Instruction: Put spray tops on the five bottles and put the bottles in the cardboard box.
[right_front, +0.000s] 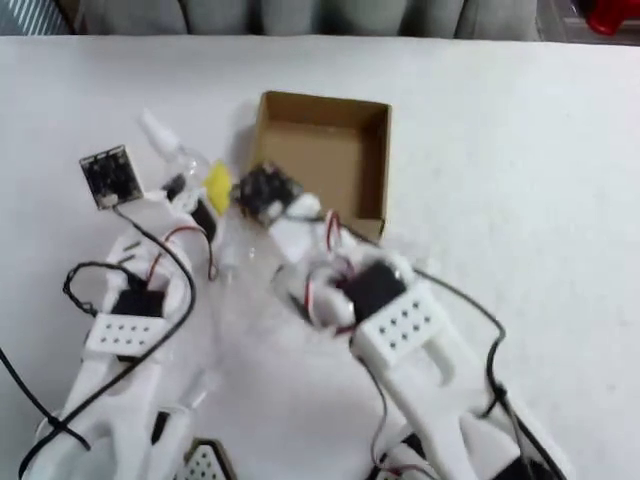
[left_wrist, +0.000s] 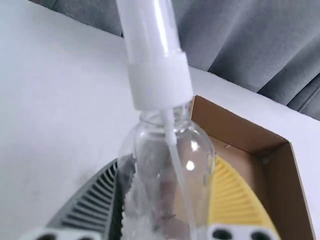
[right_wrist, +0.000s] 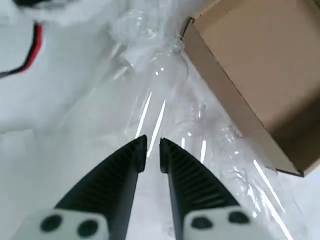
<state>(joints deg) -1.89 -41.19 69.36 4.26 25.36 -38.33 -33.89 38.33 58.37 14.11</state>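
My left gripper (left_wrist: 167, 202) is shut on a clear bottle (left_wrist: 165, 165), with a grey finger on one side and a yellow one on the other. A white spray top (left_wrist: 155, 65) sits in the bottle's neck, its tube hanging down inside. In the high view this bottle (right_front: 185, 168) is held just left of the cardboard box (right_front: 325, 101), which looks empty. My right gripper (right_wrist: 151, 147) has its black fingers almost together with nothing between them. It hovers over clear bottles (right_wrist: 160, 75) without tops, lying on the table against the box's outer wall (right_wrist: 260, 65).
The right arm (right_front: 385, 305) stretches across the table in front of the box and covers part of the lying bottles. Another clear bottle (right_wrist: 235, 150) lies along the box's side. A grey curtain (left_wrist: 250, 45) hangs behind the white table (right_front: 520, 150).
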